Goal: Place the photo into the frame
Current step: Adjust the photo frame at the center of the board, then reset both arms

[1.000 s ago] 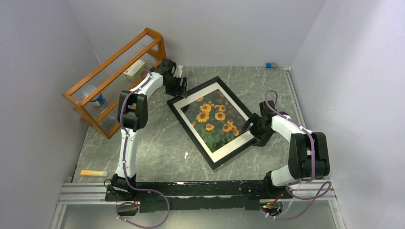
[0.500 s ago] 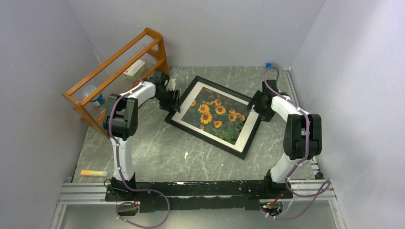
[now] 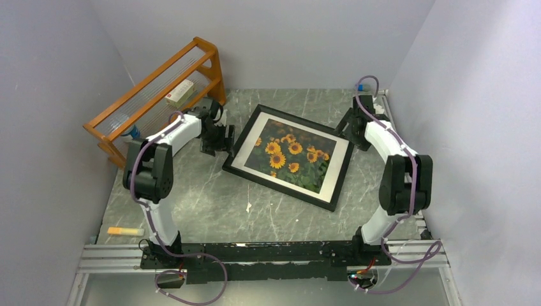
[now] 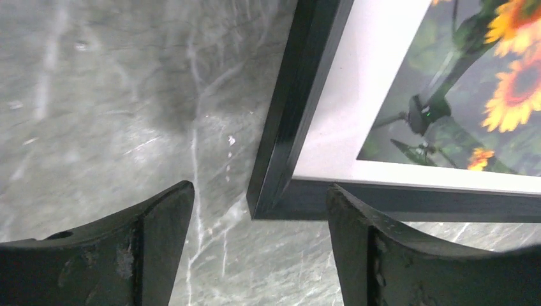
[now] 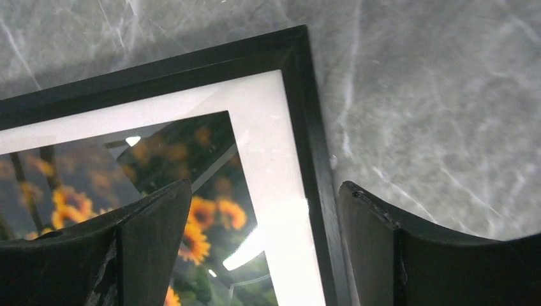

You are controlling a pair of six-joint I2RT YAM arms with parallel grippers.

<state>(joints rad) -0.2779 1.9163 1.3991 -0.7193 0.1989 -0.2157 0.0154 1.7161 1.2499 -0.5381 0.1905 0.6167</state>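
The frame [image 3: 339, 176], black-bordered with a white mat, lies flat in the middle of the table, slightly tilted. The photo [image 3: 290, 155] of sunflowers sits inside it under the glass. My left gripper [image 3: 220, 138] is open at the frame's left corner. In the left wrist view that corner of the frame [image 4: 300, 108] lies just ahead of the gripper [image 4: 261, 248], and part of the photo [image 4: 485, 95] shows. My right gripper [image 3: 353, 131] is open at the far right corner. In the right wrist view the gripper [image 5: 265, 248] straddles the frame's edge [image 5: 306, 127], with one finger over the photo [image 5: 210, 213].
An orange wooden rack [image 3: 153, 95] stands at the back left with a box [image 3: 180, 93] and a bottle [image 3: 131, 132] on it. An orange tube [image 3: 124, 231] lies at the near left. A white scrap [image 3: 248, 206] lies in front of the frame. Walls close in on three sides.
The frame has turned counterclockwise to lie more level. My left gripper moved nearer and leftward with its corner. My right gripper swung toward the back wall with the opposite corner.
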